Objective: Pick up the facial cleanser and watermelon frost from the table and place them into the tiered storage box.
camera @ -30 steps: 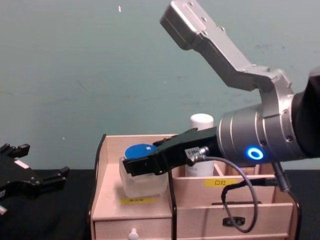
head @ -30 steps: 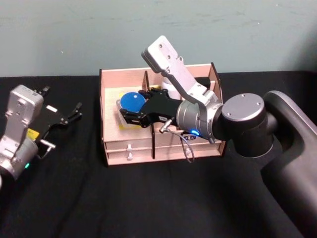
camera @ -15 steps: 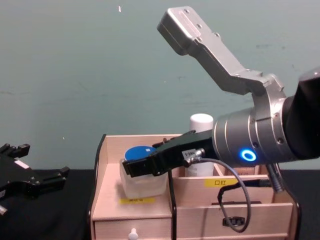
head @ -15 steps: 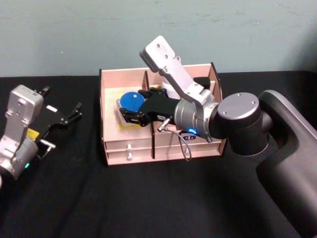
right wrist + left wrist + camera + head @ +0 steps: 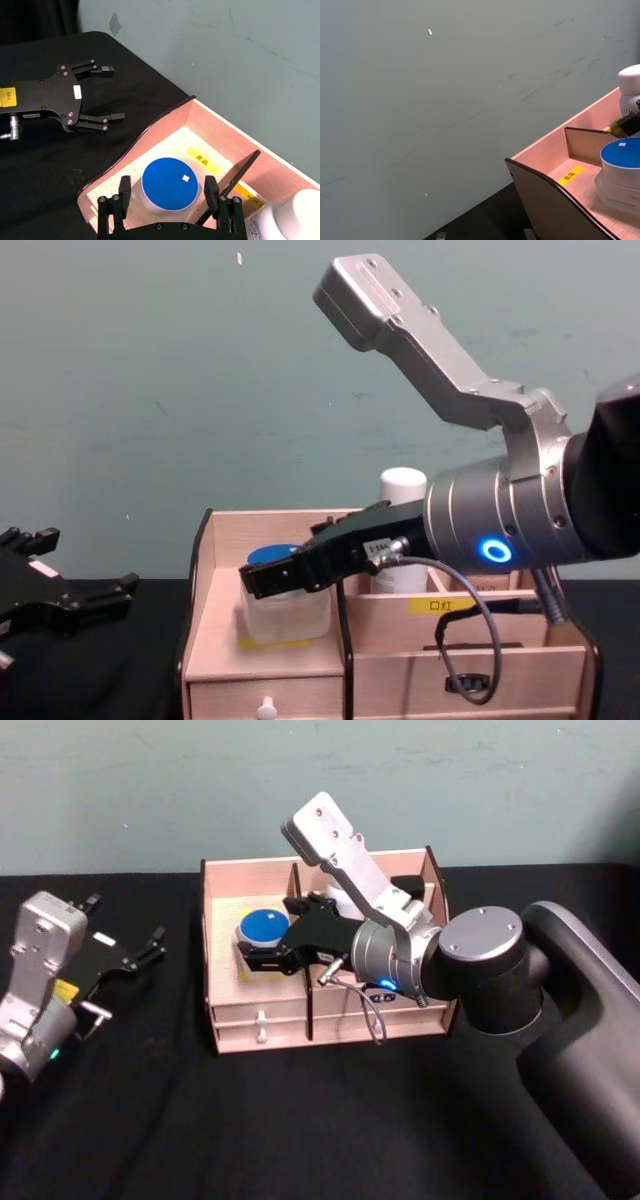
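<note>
A clear jar with a blue lid (image 5: 262, 925) (image 5: 167, 182) (image 5: 280, 610) stands upright on the floor of the left compartment of the tiered storage box (image 5: 255, 865) (image 5: 215, 640). My right gripper (image 5: 268, 932) (image 5: 167, 192) (image 5: 285, 575) straddles it, open, with one finger on each side of the jar. In the rear middle compartment stands a white bottle with a white cap (image 5: 403, 485) (image 5: 285, 220) (image 5: 630, 82). I cannot tell which of the two is the facial cleanser and which the watermelon frost. My left gripper (image 5: 125, 955) (image 5: 112, 92) rests open, low over the black table left of the box.
The box has yellow labels (image 5: 440, 606) and small drawers with a white knob (image 5: 261, 1017) along its front. A teal wall (image 5: 150, 390) rises close behind it. Black table (image 5: 300, 1120) spreads in front and to the left.
The jar has gone from tilted and lifted in my right gripper to sitting flat on the compartment floor, and the fingers have let go. The left arm has not moved.
</note>
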`<state>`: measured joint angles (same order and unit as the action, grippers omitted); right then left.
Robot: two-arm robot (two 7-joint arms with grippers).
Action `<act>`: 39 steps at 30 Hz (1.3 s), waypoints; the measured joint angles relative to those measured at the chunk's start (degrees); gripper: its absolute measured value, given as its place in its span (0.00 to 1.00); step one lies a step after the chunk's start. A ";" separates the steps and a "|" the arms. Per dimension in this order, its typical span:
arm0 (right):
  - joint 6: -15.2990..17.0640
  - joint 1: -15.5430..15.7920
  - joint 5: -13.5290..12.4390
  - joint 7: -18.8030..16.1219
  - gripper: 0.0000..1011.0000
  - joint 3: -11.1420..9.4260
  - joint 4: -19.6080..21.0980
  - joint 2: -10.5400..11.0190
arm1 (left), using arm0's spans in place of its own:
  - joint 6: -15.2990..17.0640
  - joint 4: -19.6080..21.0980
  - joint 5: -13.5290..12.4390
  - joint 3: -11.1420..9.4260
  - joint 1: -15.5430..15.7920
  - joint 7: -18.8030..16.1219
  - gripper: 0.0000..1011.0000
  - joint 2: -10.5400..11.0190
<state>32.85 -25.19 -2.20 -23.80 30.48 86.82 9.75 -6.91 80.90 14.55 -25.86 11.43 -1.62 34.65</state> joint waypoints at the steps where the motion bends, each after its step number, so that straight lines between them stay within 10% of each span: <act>1: 0.00 0.00 0.00 -0.01 0.92 0.00 0.00 0.00 | 0.00 0.00 0.00 0.00 0.00 0.00 0.99 0.00; 20: -5.33 5.89 -0.13 4.89 0.99 -4.17 9.95 1.34 | 0.00 0.00 0.00 0.00 0.00 0.00 0.99 0.00; 39: -11.23 12.46 3.83 10.33 0.99 -13.63 15.65 4.73 | 0.00 0.00 0.00 0.00 0.00 0.00 0.99 0.00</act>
<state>21.62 -12.73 1.63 -13.47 16.85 102.47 14.48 -6.91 80.90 14.55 -25.86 11.43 -1.62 34.64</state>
